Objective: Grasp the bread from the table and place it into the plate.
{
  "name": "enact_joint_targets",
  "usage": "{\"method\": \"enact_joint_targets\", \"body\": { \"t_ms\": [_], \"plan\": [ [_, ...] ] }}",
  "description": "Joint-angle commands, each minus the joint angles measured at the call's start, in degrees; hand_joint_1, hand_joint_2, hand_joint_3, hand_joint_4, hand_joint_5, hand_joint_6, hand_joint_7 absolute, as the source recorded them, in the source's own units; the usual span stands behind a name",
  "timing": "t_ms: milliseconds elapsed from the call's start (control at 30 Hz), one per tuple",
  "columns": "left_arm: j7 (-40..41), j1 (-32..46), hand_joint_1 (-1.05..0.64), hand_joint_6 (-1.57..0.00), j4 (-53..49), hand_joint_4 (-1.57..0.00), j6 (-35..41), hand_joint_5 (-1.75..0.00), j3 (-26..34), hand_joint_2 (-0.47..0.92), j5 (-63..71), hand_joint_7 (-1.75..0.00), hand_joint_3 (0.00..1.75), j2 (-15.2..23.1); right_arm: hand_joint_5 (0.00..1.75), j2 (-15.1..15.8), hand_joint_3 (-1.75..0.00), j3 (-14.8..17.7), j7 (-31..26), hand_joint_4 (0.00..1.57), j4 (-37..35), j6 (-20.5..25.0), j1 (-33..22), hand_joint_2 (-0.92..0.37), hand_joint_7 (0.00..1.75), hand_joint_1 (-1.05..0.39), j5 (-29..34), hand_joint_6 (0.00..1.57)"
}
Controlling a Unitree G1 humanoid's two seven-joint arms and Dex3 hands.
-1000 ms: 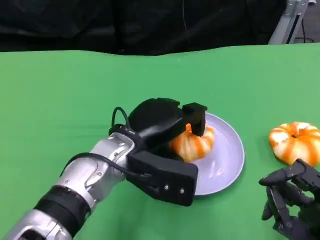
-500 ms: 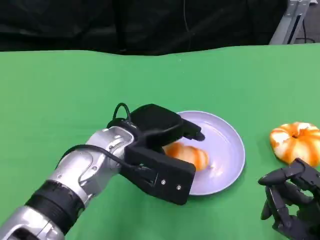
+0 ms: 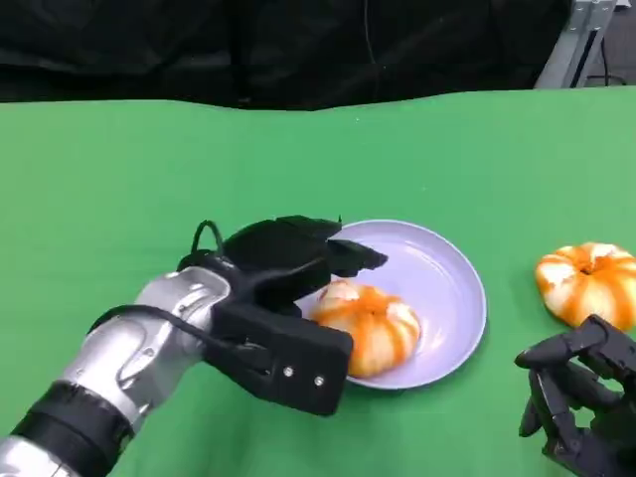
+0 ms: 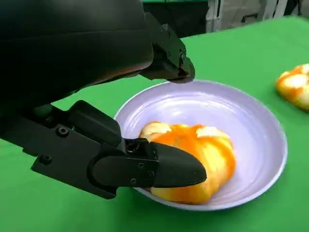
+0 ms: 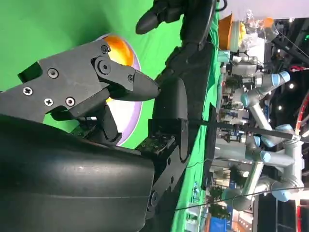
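An orange-and-white striped bread (image 3: 373,323) (image 4: 198,154) lies in the near left part of the lavender plate (image 3: 452,268) (image 4: 251,121). My left hand (image 3: 283,298) (image 4: 87,72) sits at the plate's left edge with its fingers spread on either side of the bread. In the left wrist view one finger lies low against the bread's near side and the others hang apart above the rim; it holds nothing. A second striped bread (image 3: 588,281) (image 4: 295,86) rests on the green table to the right of the plate. My right hand (image 3: 581,397) (image 5: 96,121) waits at the lower right, empty.
The green table (image 3: 149,179) stretches wide to the left of the plate and behind it. A black backdrop closes off the far edge. A metal frame leg (image 3: 571,40) stands at the back right corner.
My left hand came down with the bread, let it go in the plate and drew back to the left. The bread now lies free. The right hand has not moved.
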State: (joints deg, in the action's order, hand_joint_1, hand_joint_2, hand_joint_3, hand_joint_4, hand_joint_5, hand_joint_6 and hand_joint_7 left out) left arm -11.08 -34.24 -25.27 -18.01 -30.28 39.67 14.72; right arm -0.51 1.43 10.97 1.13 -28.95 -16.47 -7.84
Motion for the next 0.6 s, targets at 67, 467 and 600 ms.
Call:
{"method": "enact_joint_targets", "body": {
  "t_ms": [67,467,600],
  "plan": [
    [-0.01,3.38,-0.95,-0.33,3.41,-0.13,-1.82,-0.02,3.91,0.92,-4.92,-0.02,0.48,2.07,1.66,0.21,-0.79,0.48,-0.07,0.86,-1.12,-1.01,0.42,-0.75,1.43,-0.15,-0.44,0.79],
    [-1.0,14.78,-0.14,-0.71,8.53,-0.78,-9.95,-0.16,15.8,0.92,-20.8,-0.08,0.19,5.88,1.67,1.15,-0.87,2.18,2.41,0.87,-12.22,-6.39,4.77,-0.7,1.42,-0.15,-2.24,0.8],
    [-0.34,17.07,-0.05,-0.84,4.95,-0.95,-14.43,-0.22,19.29,0.92,-26.1,-0.11,0.32,4.5,1.69,1.29,-0.87,3.09,3.41,0.86,-16.26,-8.39,6.58,-0.71,1.43,-0.15,-2.45,0.79]
  ]
}}
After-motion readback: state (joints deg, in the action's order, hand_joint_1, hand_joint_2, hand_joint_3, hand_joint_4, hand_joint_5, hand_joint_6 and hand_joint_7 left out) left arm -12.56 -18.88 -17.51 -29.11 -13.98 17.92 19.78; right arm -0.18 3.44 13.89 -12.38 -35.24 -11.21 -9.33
